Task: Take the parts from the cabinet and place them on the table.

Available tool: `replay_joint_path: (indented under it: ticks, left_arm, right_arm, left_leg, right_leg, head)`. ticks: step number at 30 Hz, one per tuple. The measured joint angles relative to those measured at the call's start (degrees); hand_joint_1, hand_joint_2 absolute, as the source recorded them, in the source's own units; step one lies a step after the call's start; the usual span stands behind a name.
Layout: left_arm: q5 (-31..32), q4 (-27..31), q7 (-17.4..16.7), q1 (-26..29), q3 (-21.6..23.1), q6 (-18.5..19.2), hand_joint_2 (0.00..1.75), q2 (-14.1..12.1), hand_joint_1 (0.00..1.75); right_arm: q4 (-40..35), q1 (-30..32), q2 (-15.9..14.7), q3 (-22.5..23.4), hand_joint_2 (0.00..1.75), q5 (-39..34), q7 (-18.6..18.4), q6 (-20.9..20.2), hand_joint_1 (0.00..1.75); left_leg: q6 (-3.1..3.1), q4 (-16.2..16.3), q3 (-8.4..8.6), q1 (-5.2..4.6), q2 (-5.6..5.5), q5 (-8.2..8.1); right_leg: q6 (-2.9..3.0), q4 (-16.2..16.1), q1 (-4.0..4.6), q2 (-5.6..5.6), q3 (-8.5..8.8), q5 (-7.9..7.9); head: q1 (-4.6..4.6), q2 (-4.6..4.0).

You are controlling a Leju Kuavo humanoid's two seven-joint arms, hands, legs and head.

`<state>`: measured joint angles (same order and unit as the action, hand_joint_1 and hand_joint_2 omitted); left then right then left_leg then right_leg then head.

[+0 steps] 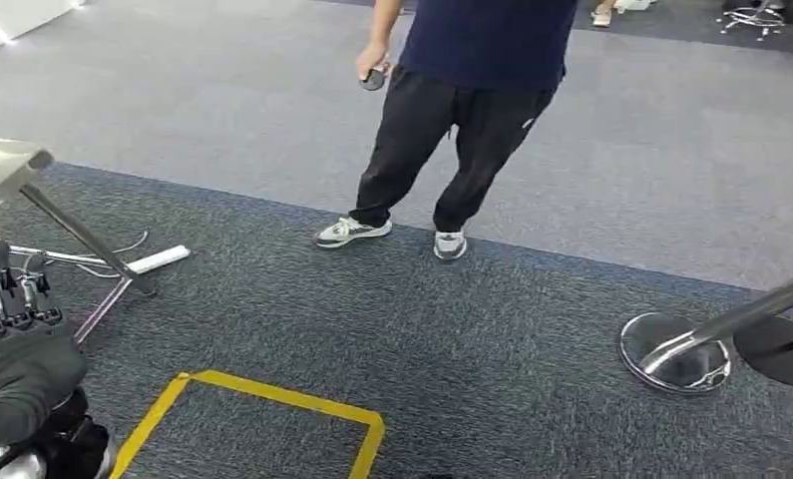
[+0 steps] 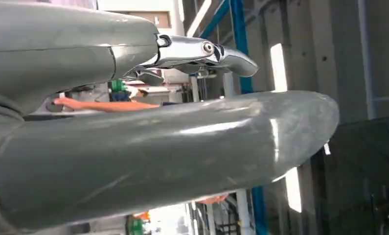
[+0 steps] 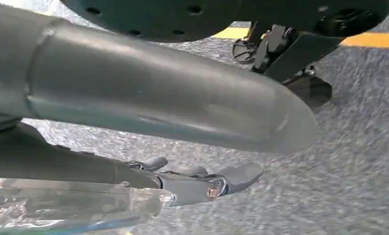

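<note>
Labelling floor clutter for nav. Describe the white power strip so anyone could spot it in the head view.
Start at the dark blue-grey carpet and go to its left side, where thin metal stand legs splay out. The white power strip lies flat just right of them, a short bar with a cable trailing, the only white thing there.

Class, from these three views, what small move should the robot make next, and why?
Probably turn to look for the cabinet or table: the head view faces grey carpet, a yellow tape outline and a standing person, and the left hand holds nothing. Whether the right hand holds the clear thing beside it is unclear.
</note>
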<state>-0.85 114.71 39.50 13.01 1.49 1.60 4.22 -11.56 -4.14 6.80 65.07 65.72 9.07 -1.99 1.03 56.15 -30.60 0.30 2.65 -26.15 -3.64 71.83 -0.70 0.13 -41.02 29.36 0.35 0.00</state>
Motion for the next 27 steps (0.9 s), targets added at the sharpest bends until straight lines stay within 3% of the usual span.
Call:
replay_joint_path:
  ticks: [1,2,3,4,7,8,9,10,12,13,14,15,16,17,18,19,21,23,24,25,27]
  left_arm:
    - [0.0,0.0,0.0,0.0,-0.2,0.0,0.0,0.0,0.0]
    - [0.0,0.0,0.0,0.0,-0.3,0.0,0.0,0.0,0.0]
    - [0.0,0.1,0.0,0.0,-0.4,0.1,0.0,0.0,0.0]
    - [0.0,0.1,0.0,-0.1,-0.6,0.1,0.0,0.0,0.0]
    - [0.0,0.1,0.0,-0.1,-0.7,0.1,0.0,-0.1,0.0]
    - [-0.2,0.1,0.0,-0.1,-0.8,0.1,0.0,-0.1,0.0]
    - [-0.3,0.1,0.0,-0.1,-0.8,0.1,0.0,0.0,0.0]
    - [-0.3,0.1,0.0,0.1,-1.0,0.2,0.0,0.0,0.0]
    - [-0.4,0.1,0.0,0.3,-1.5,0.3,0.0,-0.1,0.0]
    - [-0.4,0.0,0.0,0.3,-1.6,0.3,0.0,-0.1,0.0]
    - [-0.4,0.0,0.0,0.4,-1.7,0.3,0.0,-0.1,0.0]
    - [-0.4,0.0,0.0,0.3,-1.7,0.3,0.0,-0.1,0.0]
    - [-0.4,0.0,0.0,0.3,-1.7,0.3,0.0,-0.1,0.0]
    - [-0.4,0.0,0.0,0.3,-1.8,0.3,0.0,-0.1,0.0]
    - [-0.4,0.0,0.0,0.3,-1.9,0.3,0.0,-0.1,0.0]
    - [-0.4,0.0,0.0,0.3,-2.0,0.3,0.0,0.0,0.0]
    - [-0.4,0.0,0.0,0.3,-2.0,0.3,0.0,0.0,0.0]
    - [-0.4,0.0,0.0,0.2,-2.1,0.4,0.0,0.1,0.0]
    - [-0.4,0.0,0.0,0.1,-2.1,0.5,0.0,0.2,0.0]
    - [-0.5,0.0,0.0,0.1,-2.1,0.6,0.0,0.3,0.0]
    - [-0.5,0.0,0.0,0.3,-2.2,0.7,0.0,0.3,0.0]
  right_arm:
    - [0.0,0.0,0.0,0.0,0.0,0.0,0.0,0.0,0.0]
    - [0.0,-0.1,0.0,0.0,0.0,0.0,0.0,0.0,0.0]
    - [0.0,-0.3,0.2,0.0,0.0,0.0,0.0,0.0,0.0]
    - [0.0,-0.4,0.2,0.0,0.0,0.0,0.0,0.0,0.0]
    - [0.0,-0.3,0.2,0.0,0.0,0.2,-0.2,0.0,0.0]
    - [0.0,-0.2,0.2,0.0,0.0,0.3,-0.2,0.0,0.0]
    - [0.0,-0.2,0.2,0.0,0.0,0.3,-0.3,0.0,0.0]
    - [0.0,-0.3,0.2,0.0,0.0,0.3,-0.3,0.0,0.0]
    - [0.0,-0.5,0.2,0.0,0.0,0.3,-0.3,0.1,0.0]
    - [0.0,-0.4,0.2,0.0,0.0,0.3,-0.3,0.1,0.0]
    - [0.0,-0.3,0.2,0.0,0.0,0.3,-0.3,0.1,0.0]
    - [0.0,-0.2,0.2,0.0,0.0,0.3,-0.3,0.1,0.0]
    - [0.0,-0.2,0.2,0.0,0.0,0.3,-0.3,0.1,0.0]
    - [0.0,-0.2,0.2,0.0,0.0,0.3,-0.3,0.1,0.0]
    - [0.0,-0.3,0.2,0.0,0.0,0.3,-0.3,0.1,0.0]
    - [0.0,-0.4,0.2,0.0,0.0,0.3,-0.3,0.1,0.0]
    - [0.0,-0.2,0.2,0.0,0.0,0.3,-0.3,0.1,0.0]
    - [0.0,0.2,0.2,0.0,0.0,0.3,-0.3,0.1,0.0]
    - [0.0,0.3,0.2,0.0,0.0,0.3,-0.3,0.1,0.0]
    - [0.0,0.1,0.2,0.0,0.0,0.3,-0.3,0.1,0.0]
    - [0.0,-0.2,0.3,0.0,0.0,0.4,-0.3,-0.2,0.0]
  left_leg:
    - [-0.22,0.0,0.2,0.05,0.59,-0.15]
    - [-0.58,0.1,0.54,0.01,1.1,-0.38]
    - [-0.96,0.3,0.53,-0.54,1.42,-0.68]
    - [-1.23,0.4,0.6,-0.69,1.89,-0.78]
    - [-1.76,0.2,0.68,-0.5,3.16,-0.67]
    - [-2.29,0.6,0.65,-0.24,2.24,-1.34]
    - [-2.46,2.6,-0.1,-0.22,-0.03,-2.94]
    - [-2.51,6.8,-2.05,-0.2,-1.37,-5.32]
    - [-2.51,16.5,-6.87,-0.19,-2.1,-9.34]
    - [-2.44,19.3,-8.51,-0.19,-2.16,-9.84]
    - [-2.33,18.8,-8.56,-0.2,-2.19,-8.65]
    - [-2.19,16.2,-7.51,-0.18,-2.31,-6.39]
    - [-2.05,11.6,-5.39,-0.12,-2.72,-3.51]
    - [-1.92,6.8,-3.09,-0.02,-3.56,-1.07]
    - [-1.9,3.3,-1.39,0.28,-6.17,0.1]
    - [-1.81,0.7,-0.62,0.49,-6.62,-0.48]
    - [-1.53,1.3,-1.02,0.04,-5.91,-0.46]
    - [-0.62,0.9,-0.89,0.34,-4.72,0.04]
    - [-0.37,0.9,-0.82,0.26,-4.21,0.03]
    - [0.02,0.9,-0.83,0.15,-3.54,-0.01]
    - [0.14,0.9,-0.85,-0.17,-2.07,-0.03]
  right_leg:
    - [0.05,-5.6,-0.01,-0.67,3.19,-2.38]
    - [0.0,-11.2,-0.01,-2.56,6.66,-4.31]
    - [0.2,-13.1,0.4,-4.21,7.52,-3.58]
    - [0.98,-13.2,0.12,-3.16,7.79,-4.07]
    - [1.99,-13.1,0.4,-1.5,7.11,-4.23]
    - [2.49,-13.3,0.1,-0.98,7.22,-4.49]
    - [2.79,-13.3,0.05,-0.51,7.18,-4.54]
    - [3.09,-13.3,0.05,-0.05,7.07,-4.57]
    - [3.31,-13.3,0.16,1.32,6.82,-4.67]
    - [3.32,-13.3,0.22,1.97,6.74,-4.69]
    - [3.32,-13.3,0.23,2.68,6.75,-4.72]
    - [3.23,-13.3,0.21,3.37,6.77,-4.78]
    - [3.08,-13.3,0.15,4.12,6.8,-4.88]
    - [2.92,-13.3,0.06,4.8,6.82,-4.97]
    - [2.65,-13.3,0.0,5.34,6.64,-5.11]
    - [2.28,-12.6,0.46,6.12,6.07,-5.02]
    - [1.6,-13.1,0.07,6.9,5.65,-5.52]
    - [0.94,-13.1,-0.15,7.54,4.97,-5.58]
    - [0.9,-11.6,0.31,4.32,4.42,-4.53]
    - [0.76,-8.0,0.4,2.22,2.71,-2.33]
    - [0.58,1.3,0.34,0.61,-1.62,1.97]
  head:
    - [0.0,0.0]
    - [0.0,0.0]
    - [0.18,0.0]
    - [-0.11,0.0]
    - [-0.04,0.0]
    - [-0.09,0.0]
    - [-0.2,0.0]
    - [-0.26,0.0]
    - [-0.37,0.0]
    - [-0.35,0.0]
    - [-0.35,0.0]
    - [-0.35,0.0]
    - [-0.35,0.0]
    - [-0.37,0.0]
    - [-0.37,0.0]
    - [-0.37,0.0]
    - [-0.42,0.0]
    - [-0.39,0.0]
    - [-0.22,0.0]
    - [0.13,0.0]
    - [0.07,0.0]
